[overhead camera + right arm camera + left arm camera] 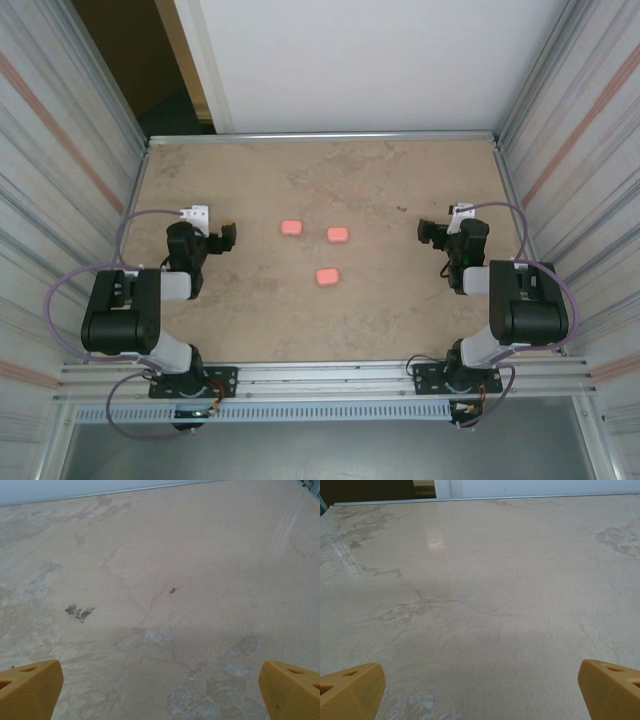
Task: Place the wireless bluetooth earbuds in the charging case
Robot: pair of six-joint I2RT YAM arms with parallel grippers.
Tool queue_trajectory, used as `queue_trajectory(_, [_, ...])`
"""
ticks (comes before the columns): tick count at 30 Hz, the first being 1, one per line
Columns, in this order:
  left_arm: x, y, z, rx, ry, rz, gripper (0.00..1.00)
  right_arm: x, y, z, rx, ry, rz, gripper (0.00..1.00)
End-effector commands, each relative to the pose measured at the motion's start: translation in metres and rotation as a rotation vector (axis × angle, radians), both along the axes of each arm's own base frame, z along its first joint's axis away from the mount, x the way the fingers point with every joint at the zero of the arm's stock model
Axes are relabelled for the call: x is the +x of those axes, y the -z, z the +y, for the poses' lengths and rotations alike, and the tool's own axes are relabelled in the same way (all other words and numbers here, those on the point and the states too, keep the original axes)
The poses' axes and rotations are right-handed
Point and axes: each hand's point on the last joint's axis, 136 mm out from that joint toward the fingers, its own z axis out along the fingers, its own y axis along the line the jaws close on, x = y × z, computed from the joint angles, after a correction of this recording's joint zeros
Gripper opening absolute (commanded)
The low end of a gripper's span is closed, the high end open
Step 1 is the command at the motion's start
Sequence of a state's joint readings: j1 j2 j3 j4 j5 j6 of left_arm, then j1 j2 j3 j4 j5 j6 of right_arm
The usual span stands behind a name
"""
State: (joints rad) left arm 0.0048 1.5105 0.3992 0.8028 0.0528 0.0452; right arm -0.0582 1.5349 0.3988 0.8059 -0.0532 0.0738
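Yellow fingertips (350,690) of the left gripper (226,237) stood wide apart above the bare table (480,580), holding and touching nothing. Over on the other side the right gripper (430,232) was just as wide and just as empty. Between them, well apart from both, lay three pink charging cases: the leftmost case (291,228), the middle case (338,234) near it, and the near case (328,276) closer to the arms.

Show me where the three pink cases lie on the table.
Left pink case (291,228), top external view, centre of its top.
Right pink case (338,234), top external view, centre of its top.
Near pink case (327,276), top external view, centre of its top.
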Motion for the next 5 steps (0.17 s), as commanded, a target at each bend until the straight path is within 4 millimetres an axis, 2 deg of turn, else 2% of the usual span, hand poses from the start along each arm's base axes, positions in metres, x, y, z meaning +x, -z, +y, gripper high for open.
queue_trajectory(1, [0.0018,-0.0021,-0.0022,0.007,0.011,-0.005,0.99,0.002,0.0007,0.0008,0.005,0.005,0.005,0.99])
queue_trajectory(5, [0.0014,-0.0014,-0.002,0.007,0.011,-0.003,0.99,0.0021,0.0005,0.0,0.006,0.007,0.005,0.99])
